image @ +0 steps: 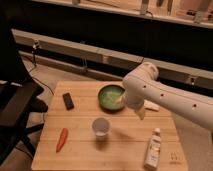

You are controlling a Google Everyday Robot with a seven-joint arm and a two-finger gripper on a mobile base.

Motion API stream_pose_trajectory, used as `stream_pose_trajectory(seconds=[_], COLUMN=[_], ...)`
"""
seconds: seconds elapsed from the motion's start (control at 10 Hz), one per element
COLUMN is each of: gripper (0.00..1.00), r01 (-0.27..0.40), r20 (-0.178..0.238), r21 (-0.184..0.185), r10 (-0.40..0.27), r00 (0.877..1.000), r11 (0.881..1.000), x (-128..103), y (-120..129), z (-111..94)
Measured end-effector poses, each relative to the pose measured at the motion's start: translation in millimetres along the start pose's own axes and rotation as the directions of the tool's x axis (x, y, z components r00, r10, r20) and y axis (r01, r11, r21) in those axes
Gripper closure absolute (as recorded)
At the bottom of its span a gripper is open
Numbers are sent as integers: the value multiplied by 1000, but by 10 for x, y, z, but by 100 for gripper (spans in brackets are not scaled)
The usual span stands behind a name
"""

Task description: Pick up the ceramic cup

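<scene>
The ceramic cup point(100, 127) is a small pale round cup standing upright near the middle of the wooden table point(80, 155). My white arm reaches in from the right, its elbow over the table's far right part. The gripper point(141, 113) hangs below the arm, to the right of and a little behind the cup, apart from it, and close to the right rim of the green bowl point(109, 97).
A tall white bottle point(153, 148) lies at the front right. An orange carrot point(62, 139) lies at the front left and a black flat object point(68, 101) at the back left. A small white item point(152, 106) lies behind the gripper. A dark chair point(15, 110) stands left of the table.
</scene>
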Motion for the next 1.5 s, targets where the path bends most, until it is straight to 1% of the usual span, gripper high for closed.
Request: stream_pose_trajectory(seconds=[0.1,0.3,0.6,1.0,1.3,1.5], gripper=[20,20,20,20,20,20], r01=[19,67,101,177,210,241], r20=[2,12,15,24,26,28], r21=[-3,-5,-12,-15,-24,-27], r10=[-19,-67,-101,-177,-209,-240], r00=[1000,998,995,984,978,970], r11=[1000,998,995,984,977,970], x=[-13,-95,-141,-272,-297,-354], y=[-1,-104,-138,-284,-285,-327], z=[13,46,77,160,211,255])
